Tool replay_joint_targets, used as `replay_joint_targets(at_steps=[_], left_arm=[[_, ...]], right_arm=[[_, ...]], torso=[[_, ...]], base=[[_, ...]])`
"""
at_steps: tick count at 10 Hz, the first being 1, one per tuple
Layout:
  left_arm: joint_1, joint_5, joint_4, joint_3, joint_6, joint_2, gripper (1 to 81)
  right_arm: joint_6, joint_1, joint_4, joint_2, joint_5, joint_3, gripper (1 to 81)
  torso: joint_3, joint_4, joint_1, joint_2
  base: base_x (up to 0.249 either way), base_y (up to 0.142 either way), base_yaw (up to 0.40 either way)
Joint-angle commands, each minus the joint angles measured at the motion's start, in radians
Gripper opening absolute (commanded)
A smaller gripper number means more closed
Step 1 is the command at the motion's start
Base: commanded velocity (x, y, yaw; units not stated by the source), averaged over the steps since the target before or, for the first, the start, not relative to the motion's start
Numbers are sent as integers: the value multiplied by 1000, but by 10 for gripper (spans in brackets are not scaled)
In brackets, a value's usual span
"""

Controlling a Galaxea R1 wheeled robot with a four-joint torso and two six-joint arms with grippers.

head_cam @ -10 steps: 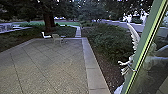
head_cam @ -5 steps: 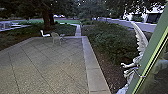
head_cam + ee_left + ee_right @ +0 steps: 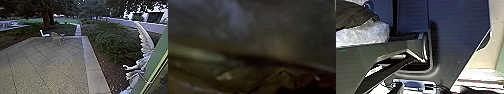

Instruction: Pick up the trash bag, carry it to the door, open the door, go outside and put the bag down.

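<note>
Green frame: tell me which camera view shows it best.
The head view: the green frame slants across its right side, a bright strip running along it. In the right wrist view, a pale green patch may be part of it. In the left wrist view, I cannot pick it out.

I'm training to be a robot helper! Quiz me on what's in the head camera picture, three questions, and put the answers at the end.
1. What colour is the slanting frame at the picture's right? (a) red (b) green (c) purple
2. True or false: the tree trunk is farther away than the white chair.
3. Fill in the missing word: to the right of the pale stone border, beyond the bare dirt, grow leafy green ____.

Key: 1. b; 2. true; 3. bushes
</note>
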Motion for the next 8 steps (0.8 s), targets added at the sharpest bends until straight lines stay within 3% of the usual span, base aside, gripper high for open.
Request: replay_joint_targets(at_steps=[1,8], left_arm=[[-25,77,1,4,4,2,10],[-23,77,1,4,4,2,10]], right_arm=[[-2,28,-1,7,-68,7,811],[-2,26,-3,4,-68,7,811]], torso=[[0,0,0,0],[1,0,-3,-2]], base=[[135,0,0],[135,0,0]])
